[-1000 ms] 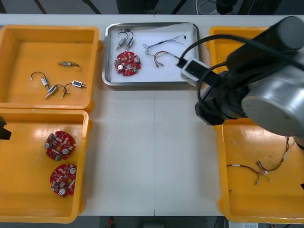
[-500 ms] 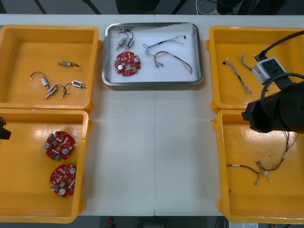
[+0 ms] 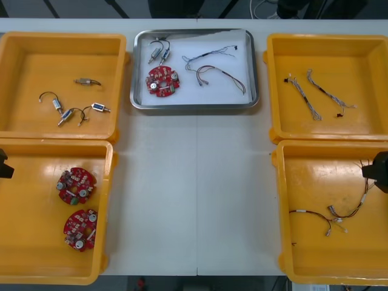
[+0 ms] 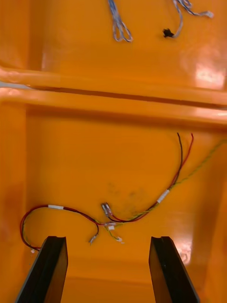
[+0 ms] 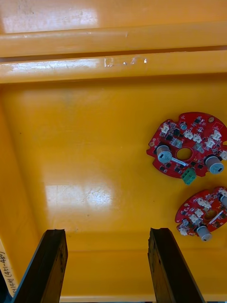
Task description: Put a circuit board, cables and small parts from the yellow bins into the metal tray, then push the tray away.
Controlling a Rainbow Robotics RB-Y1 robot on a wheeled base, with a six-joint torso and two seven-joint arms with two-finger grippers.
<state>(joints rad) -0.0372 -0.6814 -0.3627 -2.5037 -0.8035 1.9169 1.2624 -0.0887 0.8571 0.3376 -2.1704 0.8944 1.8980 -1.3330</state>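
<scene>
Item: tray (image 3: 194,107), at the table's (image 3: 194,194) far centre between the far bins (image 3: 119,85), long axis side to side, near rim towards me. Contents: board (image 3: 162,81), cables (image 3: 215,70), small parts (image 3: 159,51).

My right gripper (image 4: 108,241): fingers spread, empty, over the near right bin (image 4: 113,156).

My left gripper (image 5: 106,234): likewise, over the near left bin (image 5: 94,156).

The tray lies ahead and inward of both, about equally near. I judge loading done, push outstanding.

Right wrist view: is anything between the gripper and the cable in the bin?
Nothing visible. The right gripper hangs open over the yellow bin, and the cable lies loose on its bare floor just ahead of the fingers. The left gripper hovers open to the left of the circuit boards.
</scene>
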